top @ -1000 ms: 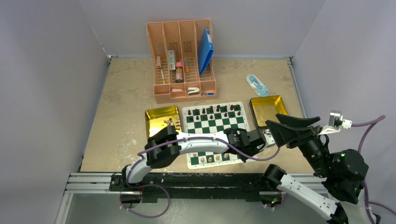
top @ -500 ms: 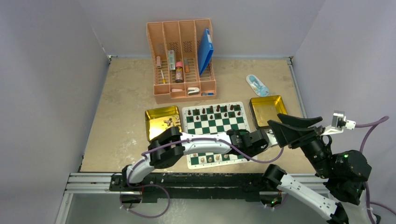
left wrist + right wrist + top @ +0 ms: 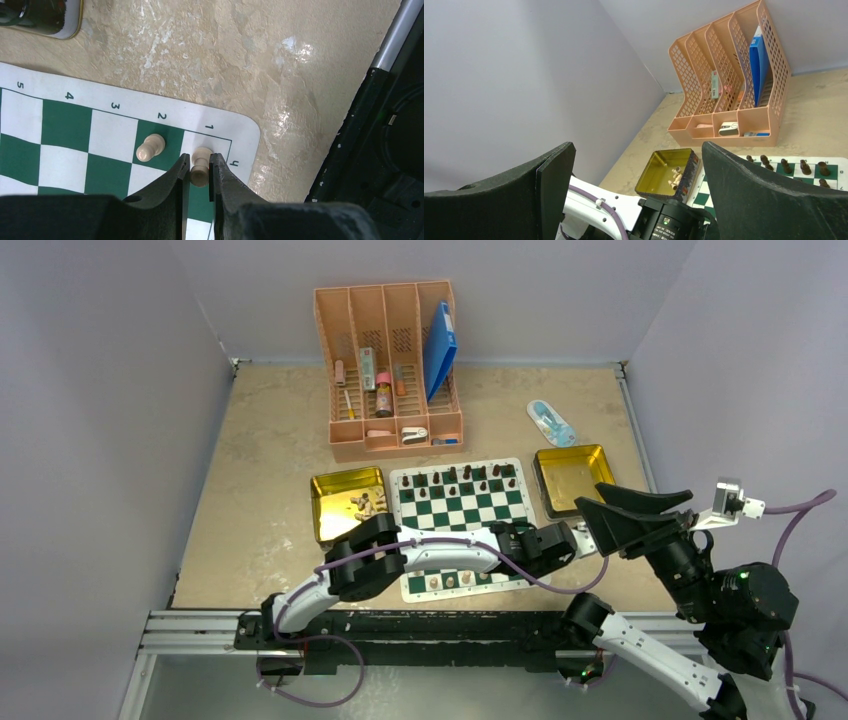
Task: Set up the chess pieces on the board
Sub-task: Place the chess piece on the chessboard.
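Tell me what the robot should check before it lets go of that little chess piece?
1. Left gripper shut on the pale piece: ok.
2. Piece over the corner square of the board: ok.
3. Piece's base resting on the board: cannot tell.
4. Neighbouring pawn clear of the fingers: ok.
5. Right gripper open, away from the board: ok.

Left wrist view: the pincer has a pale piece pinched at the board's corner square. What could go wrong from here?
1. The pale piece in the left pincer is at the rounded corner of the board. If it is released off-balance, it may topple off the mat.
2. The pale pawn stands right beside one finger, so opening wide could knock it.
3. In the top view the open right pincer hangs close by, and the arms might clash on retreat.
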{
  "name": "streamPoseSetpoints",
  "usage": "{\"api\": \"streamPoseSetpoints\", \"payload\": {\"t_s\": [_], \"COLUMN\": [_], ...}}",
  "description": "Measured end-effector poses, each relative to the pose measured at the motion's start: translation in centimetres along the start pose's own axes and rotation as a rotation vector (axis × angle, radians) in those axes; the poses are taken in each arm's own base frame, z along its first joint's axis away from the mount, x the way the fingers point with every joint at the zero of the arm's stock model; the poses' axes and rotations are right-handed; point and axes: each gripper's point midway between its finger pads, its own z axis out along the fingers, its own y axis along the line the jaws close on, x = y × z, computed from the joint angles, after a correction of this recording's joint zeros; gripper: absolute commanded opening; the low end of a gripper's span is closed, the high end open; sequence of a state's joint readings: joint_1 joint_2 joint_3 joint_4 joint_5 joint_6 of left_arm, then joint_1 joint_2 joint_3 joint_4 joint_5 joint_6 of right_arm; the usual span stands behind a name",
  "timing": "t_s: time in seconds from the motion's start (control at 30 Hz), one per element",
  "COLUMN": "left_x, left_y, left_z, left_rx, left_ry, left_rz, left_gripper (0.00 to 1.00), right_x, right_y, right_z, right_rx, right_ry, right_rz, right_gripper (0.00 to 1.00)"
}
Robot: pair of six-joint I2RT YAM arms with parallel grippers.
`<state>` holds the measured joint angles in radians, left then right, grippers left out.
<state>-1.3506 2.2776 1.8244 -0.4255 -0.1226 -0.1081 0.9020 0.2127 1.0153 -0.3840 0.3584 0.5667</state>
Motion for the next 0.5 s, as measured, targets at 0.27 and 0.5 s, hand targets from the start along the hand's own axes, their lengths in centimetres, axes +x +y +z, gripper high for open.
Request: {"api": "streamPoseSetpoints", "payload": {"t_s": [0.27, 0.5], "left_x": [-0.14, 0.42], "left_y": [0.03, 0.11], "left_z": [0.02, -0.05], "left_rx": [-0.002, -0.006], "left_ry": [-0.006, 0.016], "left_rz": [-0.001, -0.003], "left_gripper": [0.11, 0.17], "right_x": [0.08, -0.08], "right_y": [-0.06, -0.22], "right_z": [0.02, -0.03], "right_rx": [0.004, 0.012], "right_ry": [0.004, -0.004], "right_rz": [-0.003, 0.000], "right_gripper": [0.98, 0.98]}}
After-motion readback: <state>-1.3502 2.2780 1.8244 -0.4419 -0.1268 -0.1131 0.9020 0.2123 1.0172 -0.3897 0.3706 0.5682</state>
